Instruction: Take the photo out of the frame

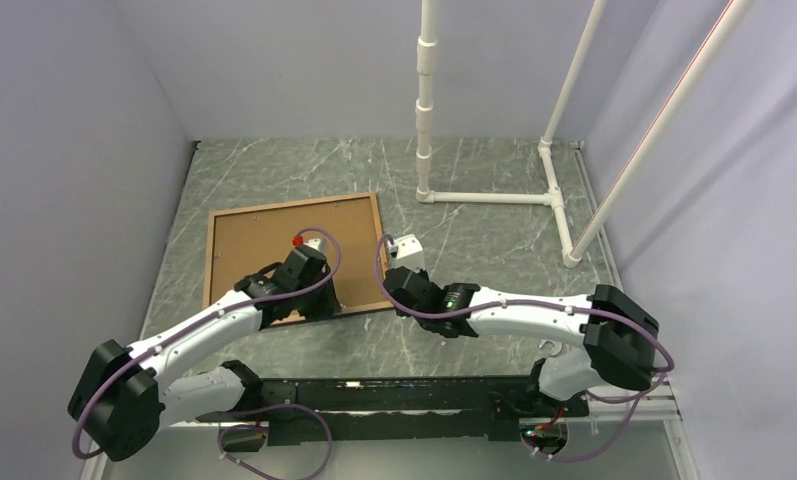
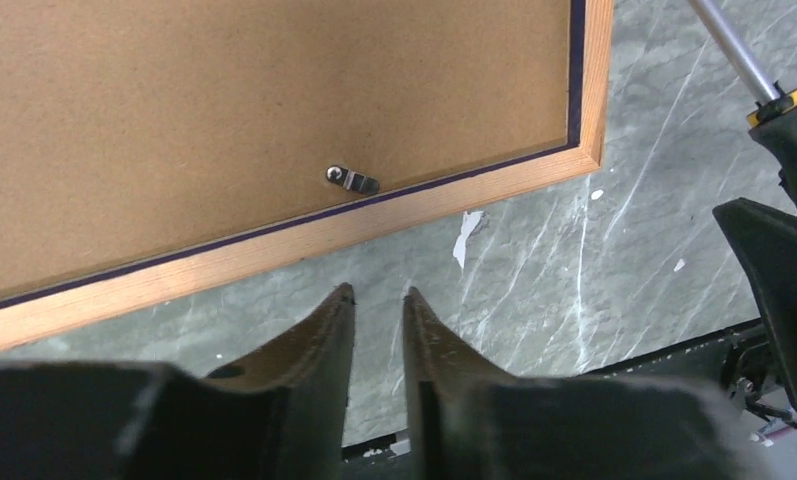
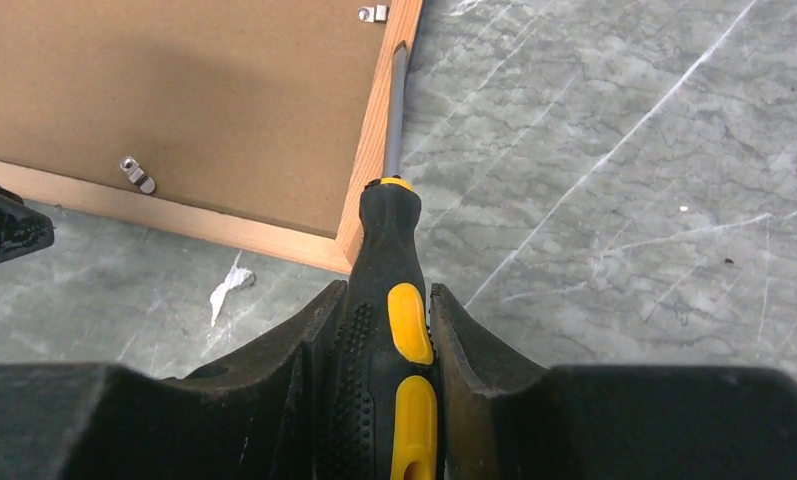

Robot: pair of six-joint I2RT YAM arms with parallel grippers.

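Just ahead of the left gripper (image 2: pixel 379 292) lies the frame (image 2: pixel 274 250), face down, with the photo (image 2: pixel 224 100) brown-back-up inside it, under a metal clip (image 2: pixel 352 179). Left jaws are narrow, nothing between them. Right gripper (image 3: pixel 387 290) is clamped on a screwdriver (image 3: pixel 389 240), whose shaft runs forward along the frame's side edge.

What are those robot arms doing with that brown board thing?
That's a picture frame lying face down, so only the brown back of the photo shows. The right gripper holds a screwdriver, its metal shaft lying along the frame's side edge. The left gripper hovers empty, fingers slightly apart, just in front of the near edge by a little metal clip. The photo is still in the frame.
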